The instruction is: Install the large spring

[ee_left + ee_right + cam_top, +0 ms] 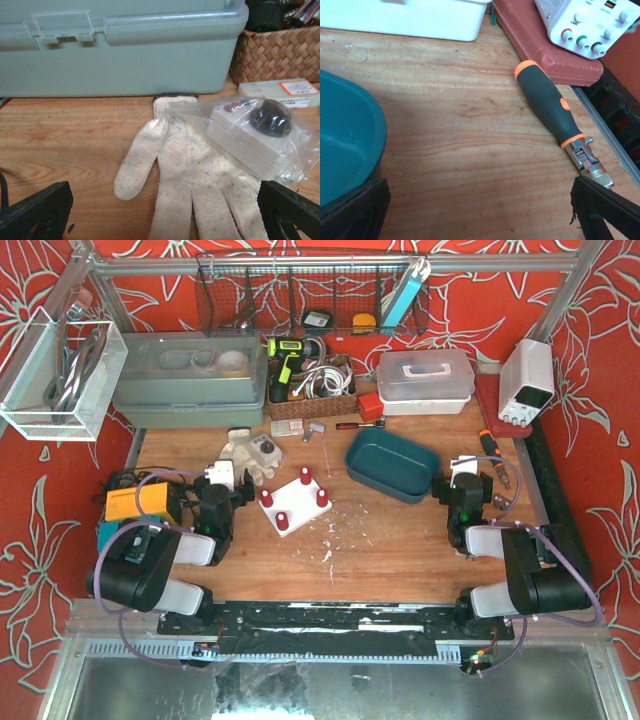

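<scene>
No large spring shows in any view. A white plate [293, 502] with several red pegs lies on the wooden table between the two arms. My left gripper [224, 485] [165, 212] stands open just left of that plate, low over a white work glove [200, 170], with nothing between its fingers. My right gripper [468, 488] [480, 212] is open too and holds nothing. It sits over bare wood between the teal bin [392, 464] [345, 145] and an orange-and-black ratchet screwdriver [551, 112].
A bagged white part with a black knob [260, 130] lies on the glove. Behind are a grey lidded box [190, 380] [120, 45], a wicker basket [280, 50], a white lidded box [425, 380], a red case [545, 50] and a white power supply [527, 380]. White debris [325, 540] lies mid-table.
</scene>
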{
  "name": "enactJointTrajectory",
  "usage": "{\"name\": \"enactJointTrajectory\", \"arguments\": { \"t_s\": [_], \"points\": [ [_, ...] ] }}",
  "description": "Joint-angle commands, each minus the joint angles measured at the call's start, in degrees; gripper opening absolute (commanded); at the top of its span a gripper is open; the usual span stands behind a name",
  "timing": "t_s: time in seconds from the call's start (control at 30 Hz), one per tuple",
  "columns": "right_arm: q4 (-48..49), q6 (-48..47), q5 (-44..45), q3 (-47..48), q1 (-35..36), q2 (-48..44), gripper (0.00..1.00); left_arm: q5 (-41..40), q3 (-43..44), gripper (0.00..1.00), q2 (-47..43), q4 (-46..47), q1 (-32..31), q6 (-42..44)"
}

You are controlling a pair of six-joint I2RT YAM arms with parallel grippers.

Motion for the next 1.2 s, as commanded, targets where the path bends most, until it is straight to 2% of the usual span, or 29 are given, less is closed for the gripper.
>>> {"name": "enactJointTrajectory", "arguments": {
  "t_s": [0.0, 0.07, 0.13, 0.17, 0.2, 0.27, 0.33, 0.4, 0.47, 1.17],
  "points": [
    [5.3, 0.6, -0.5, -0.5, -0.5, 0.4, 0.99, -0.2, -4.2, 1.0, -2.5, 10.0, 0.4, -0.1],
    [5.7, 0.7, -0.2, -0.8, -0.5, 0.6, 0.99, 2.5, -6.9, 1.0, -2.6, 13.5, 1.5, -1.0],
    [6.5, 0.7, 0.4, -1.1, -0.3, 0.7, 0.99, 4.6, -9.8, 1.0, 2.3, 25.7, 1.8, 1.2],
    [6.8, 0.7, 0.5, -1.2, -0.3, 0.8, 0.99, 4.6, -8.4, 1.0, 1.2, 22.8, 1.7, 0.6],
    [7.0, 0.7, 0.7, -1.2, -0.3, 0.9, 0.99, 5.4, -7.0, 1.0, -0.6, 15.7, 1.9, -0.2],
    [6.9, 0.7, 0.8, -1.2, -0.1, 0.9, 0.99, 6.1, -7.7, 1.0, 1.5, 20.7, 2.7, 0.1],
    [6.9, 0.7, 0.9, -1.2, -0.1, 0.8, 0.99, 6.4, -6.7, 1.0, -0.3, 15.5, 2.8, -0.7],
    [7.0, 0.8, 0.9, -1.3, 0.0, 0.8, 0.99, 6.2, -7.5, 1.0, 1.0, 19.3, 3.0, -0.3],
    [7.1, 0.8, 0.9, -1.3, -0.1, 0.8, 0.99, 6.3, -6.8, 1.0, -0.1, 15.9, 3.0, -0.8],
    [7.0, 0.8, 0.9, -1.3, 0.0, 0.8, 0.99, 6.6, -6.8, 1.0, 0.2, 16.5, 3.0, -0.5]
  ]
}}
